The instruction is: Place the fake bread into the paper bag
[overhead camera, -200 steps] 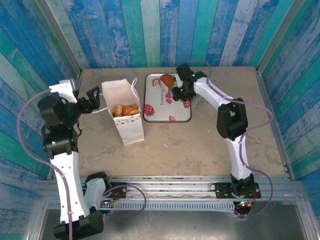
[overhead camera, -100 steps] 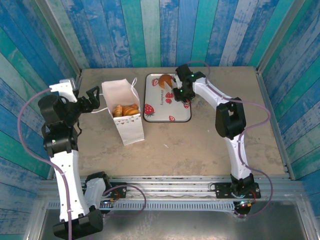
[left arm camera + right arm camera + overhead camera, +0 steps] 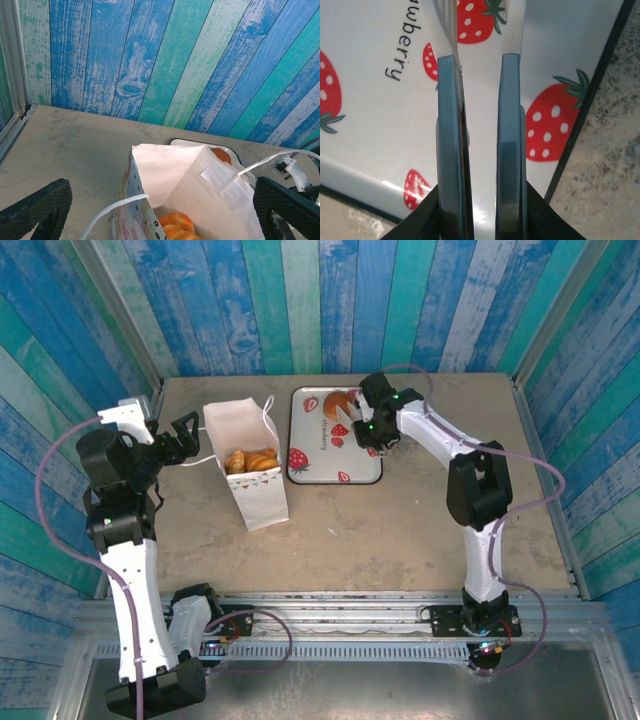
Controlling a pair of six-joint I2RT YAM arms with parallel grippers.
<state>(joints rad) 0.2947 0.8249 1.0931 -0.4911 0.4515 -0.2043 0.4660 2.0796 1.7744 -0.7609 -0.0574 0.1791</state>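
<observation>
Arm bases sit bolted at the near edge of the tabletop (image 3: 400, 510). Beyond them, on the left, the paper bag (image 3: 247, 480) stands upright with its mouth open, and several golden pieces of fake bread (image 3: 250, 460) lie inside it. The left fingers (image 3: 183, 435) hang by the bag's left wall, spread wide and empty; in the wrist view a cord handle (image 3: 115, 212) arcs between them. Just beside the bag on the right lies the strawberry-print tray (image 3: 320, 455). The right fingers (image 3: 365, 430) point down over its right half, drawn almost together with a slim gap, gripping a pair of tongs. An orange-brown pastry (image 3: 337, 400) rests at the tray's far end, close by the right wrist. A blue-green plank wall (image 3: 320, 300) rises behind.
</observation>
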